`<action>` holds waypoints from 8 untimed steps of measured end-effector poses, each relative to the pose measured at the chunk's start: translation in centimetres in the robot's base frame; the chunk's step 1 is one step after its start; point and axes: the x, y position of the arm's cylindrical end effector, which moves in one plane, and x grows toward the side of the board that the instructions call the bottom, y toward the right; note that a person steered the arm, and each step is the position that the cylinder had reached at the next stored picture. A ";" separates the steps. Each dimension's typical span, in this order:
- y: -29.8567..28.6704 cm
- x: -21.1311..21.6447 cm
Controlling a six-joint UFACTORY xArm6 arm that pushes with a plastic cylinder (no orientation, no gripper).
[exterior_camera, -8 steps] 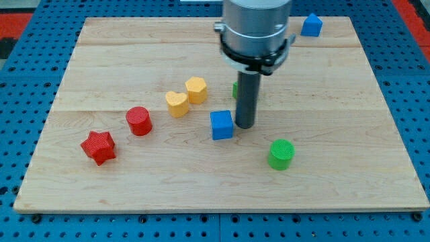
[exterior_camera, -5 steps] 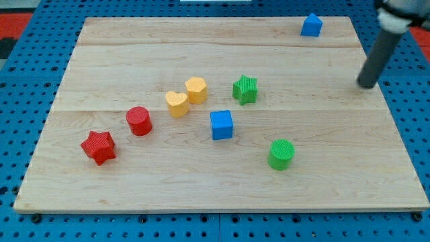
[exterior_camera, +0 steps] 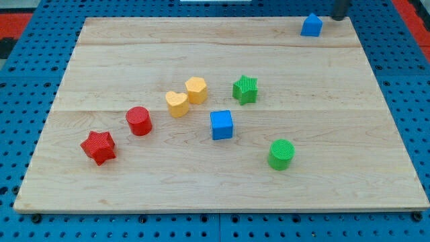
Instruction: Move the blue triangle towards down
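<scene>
We note the blue triangle (exterior_camera: 311,25) near the board's (exterior_camera: 376,134) top right corner, with my tip (exterior_camera: 340,17) just to its right at the view's top edge, close beside it but whether touching we cannot tell; the rod has no fingers, so no open or closed state applies. Mid-board lie the green star (exterior_camera: 246,89), blue cube (exterior_camera: 222,125) and green cylinder (exterior_camera: 281,154). Toward the view's left run the yellow hexagon (exterior_camera: 196,89) touching the yellow heart (exterior_camera: 177,104), then the red cylinder (exterior_camera: 139,121) and red star (exterior_camera: 99,146).
</scene>
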 end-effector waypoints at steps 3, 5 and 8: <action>-4.2 1.7; -4.2 6.4; -4.1 14.0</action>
